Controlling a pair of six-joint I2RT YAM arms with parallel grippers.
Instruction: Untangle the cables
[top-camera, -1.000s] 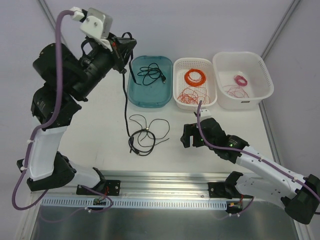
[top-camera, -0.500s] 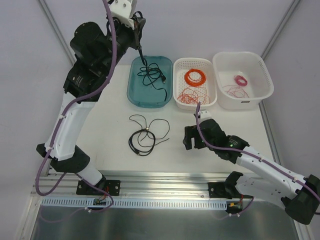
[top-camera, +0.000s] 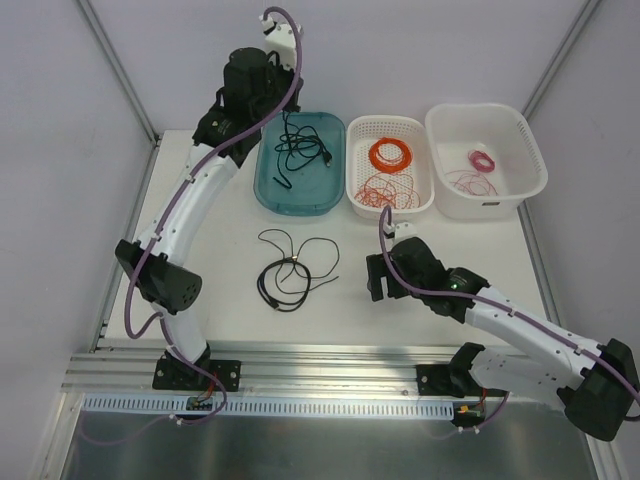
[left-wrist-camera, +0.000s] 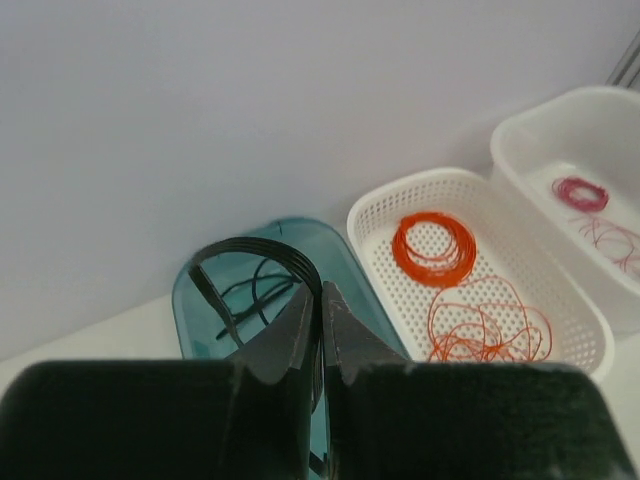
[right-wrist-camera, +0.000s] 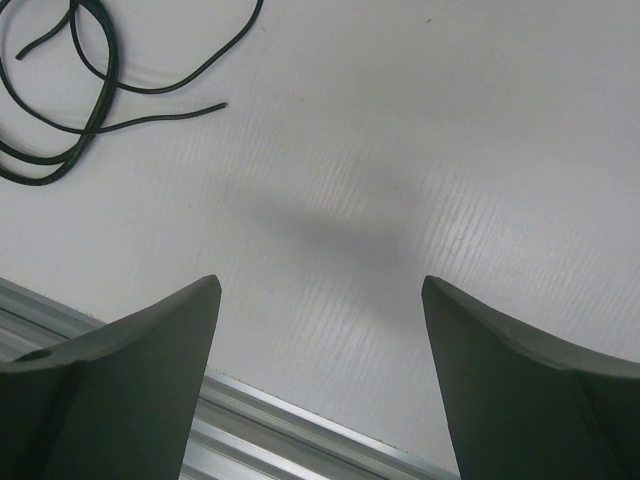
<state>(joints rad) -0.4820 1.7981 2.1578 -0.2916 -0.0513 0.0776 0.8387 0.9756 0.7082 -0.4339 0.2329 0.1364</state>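
Observation:
A black cord (top-camera: 291, 272) lies in loose loops on the white table, also showing at the top left of the right wrist view (right-wrist-camera: 62, 128). My left gripper (top-camera: 281, 108) hangs above the teal bin (top-camera: 266, 190), shut on another black cable (left-wrist-camera: 262, 250) that arches out of its jaws (left-wrist-camera: 321, 288). That cable's lower end (top-camera: 283, 165) dangles into the bin, where more black cable (top-camera: 308, 146) lies. My right gripper (top-camera: 377, 277) hovers low over bare table right of the cord, open with nothing between its fingers (right-wrist-camera: 320, 287).
A white mesh basket (top-camera: 356, 128) holds a neat orange ring coil (top-camera: 390, 153) and loose orange strands (top-camera: 378, 192). A white tub (top-camera: 437, 120) holds a pink ring coil (top-camera: 483, 160) and pink strands. A metal rail (top-camera: 330, 355) runs along the table's near edge.
My left arm has come down over the teal bin, with the black cable hanging into the bin. The right arm barely moved.

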